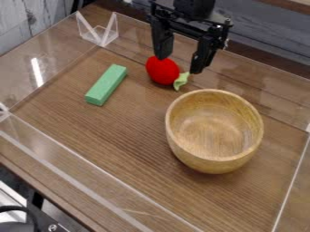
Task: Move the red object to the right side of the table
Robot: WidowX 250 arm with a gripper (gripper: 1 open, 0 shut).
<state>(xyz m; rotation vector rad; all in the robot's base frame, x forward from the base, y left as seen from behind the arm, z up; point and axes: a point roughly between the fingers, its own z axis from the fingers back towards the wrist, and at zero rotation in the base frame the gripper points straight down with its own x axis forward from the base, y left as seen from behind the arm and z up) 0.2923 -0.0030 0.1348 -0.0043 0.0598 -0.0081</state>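
Red object [162, 68] toward the far edge of the table [85, 145], roughly midway along it, just beside the green block [107, 84] and short of the wooden bowl [216, 130] nearer the right edge. Gripper [179, 62] pointing straight down over it, jaws spread wide, one finger behind it, the other off to the right past the leaf, nothing clamped yet; contact with the fruit impossible to tell.

Likely trouble: round body slipping out of the pads on closing, rolling toward the block or the far clear wall. Off-centre squeeze probably to blame, or a pinch on the leafy bit instead of the body. Also a risk on the way right: bowl rim standing in the path, easy to clip if carried low.

Small, round, matte red toy fruit, pale-green leaf [180, 83] poking out at the lower right, far smaller than the bowl.
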